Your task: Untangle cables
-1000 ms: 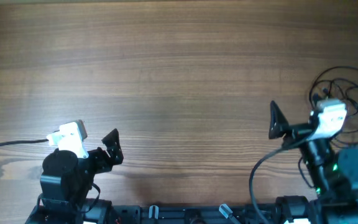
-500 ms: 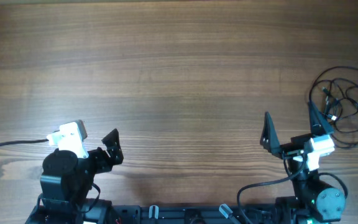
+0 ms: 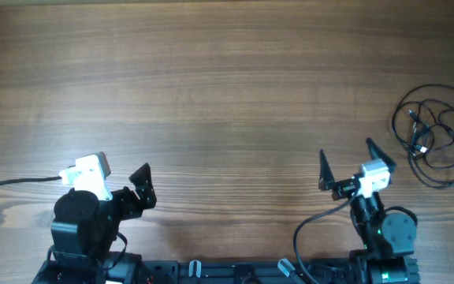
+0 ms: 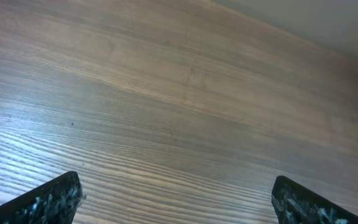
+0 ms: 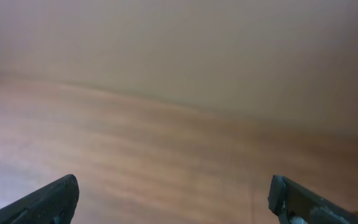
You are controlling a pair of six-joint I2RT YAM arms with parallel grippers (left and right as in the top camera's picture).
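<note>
1. The left arm (image 3: 77, 217) is being held folded low over its base at the near left edge of the table (image 3: 227, 71), with the wrist turned toward the right.
2. The left gripper (image 4: 179, 208) is being held with its jaws spread wide. Nothing is being gripped, and only bare wood is being shown between the tips in the wrist view.
3. The right arm (image 3: 385, 229) is being held close to its base at the near right, with the wrist pointing away from the base and leaning slightly left.
4. The right gripper (image 3: 345, 154) is likewise being held wide apart and empty. Its wrist view is being rendered as a soft blur.
5. The cables (image 3: 436, 146) are lying at the far right side of the table, well apart from the right gripper, and are not being touched by either arm.
6. The cables are being seen as thin black cords in loose, overlapping loops, with small silvery plugs (image 3: 420, 146) inside the bundle.
7. The table is being shown as matte brown wood, its grain running left to right.
8. The fingers (image 4: 48, 202) are being shown as black, speckled and tapering, and a white block (image 3: 89, 173) is being carried on the left wrist.
</note>
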